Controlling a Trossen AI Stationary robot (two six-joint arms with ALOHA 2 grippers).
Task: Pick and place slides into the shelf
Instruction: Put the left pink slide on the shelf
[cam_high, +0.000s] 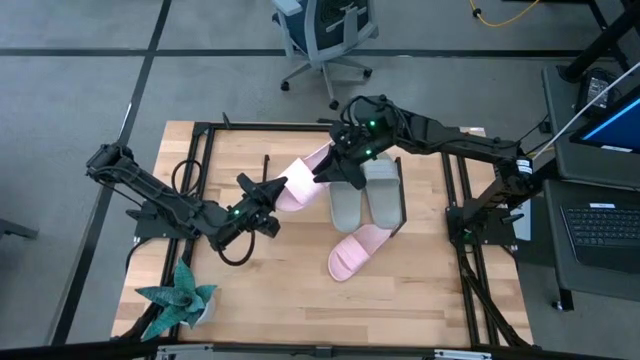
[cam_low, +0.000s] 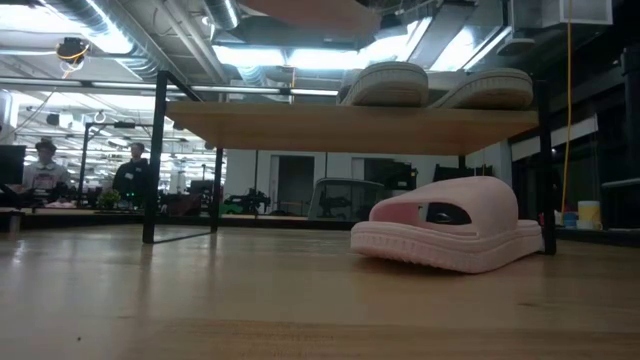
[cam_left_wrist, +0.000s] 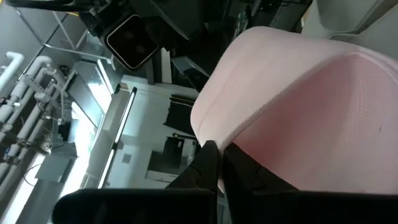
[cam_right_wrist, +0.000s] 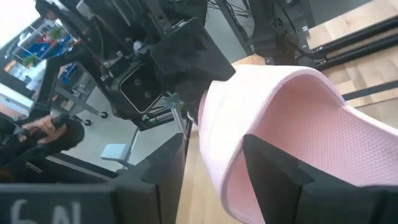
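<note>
Nearest the low camera, a pink slide (cam_low: 445, 233) lies on the tabletop (cam_high: 300, 290) beside the shelf (cam_low: 350, 125). Two grey-green slides (cam_high: 364, 192) sit on the shelf. Above it, the left gripper (cam_high: 272, 190) clamps the other pink slide (cam_high: 303, 178), and the right gripper's fingers are open around its edge. Hardly any writing is legible.
</note>
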